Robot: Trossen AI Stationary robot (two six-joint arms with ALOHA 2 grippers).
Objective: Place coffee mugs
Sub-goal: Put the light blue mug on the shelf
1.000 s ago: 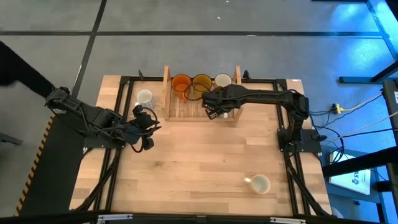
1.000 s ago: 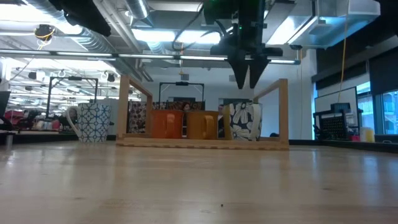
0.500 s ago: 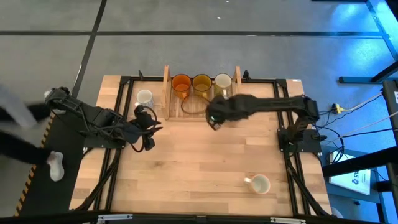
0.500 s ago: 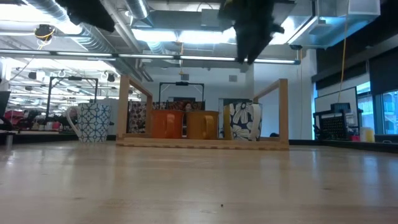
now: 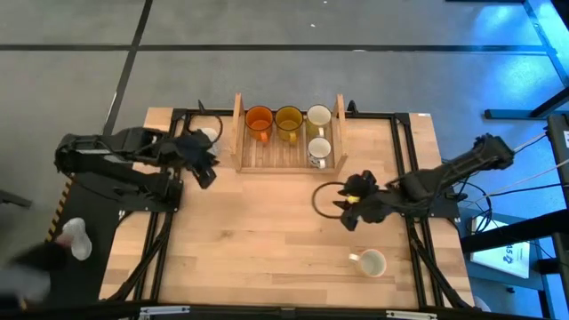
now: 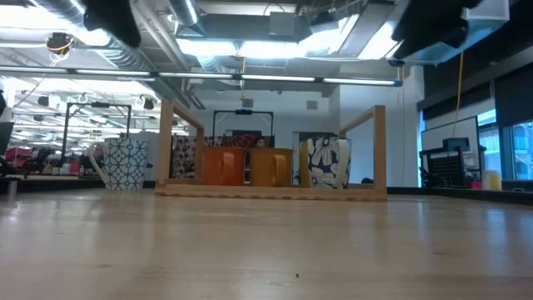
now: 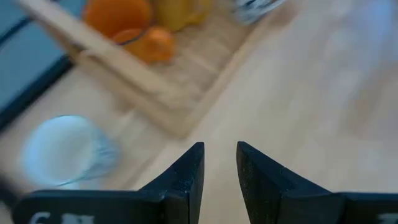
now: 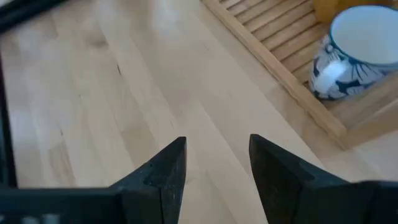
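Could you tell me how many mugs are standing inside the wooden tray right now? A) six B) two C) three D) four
D: the wooden tray holds the orange mug, amber mug, a white mug and a patterned mug.

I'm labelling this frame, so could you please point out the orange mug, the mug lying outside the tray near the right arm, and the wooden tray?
orange mug (image 5: 259, 118), high view, its open mouth.
stray mug (image 5: 371, 263), high view, its open mouth.
wooden tray (image 5: 276, 153), high view, bare slats.

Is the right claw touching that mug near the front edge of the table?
Apart. The high view shows bare table between the right gripper and the mug.
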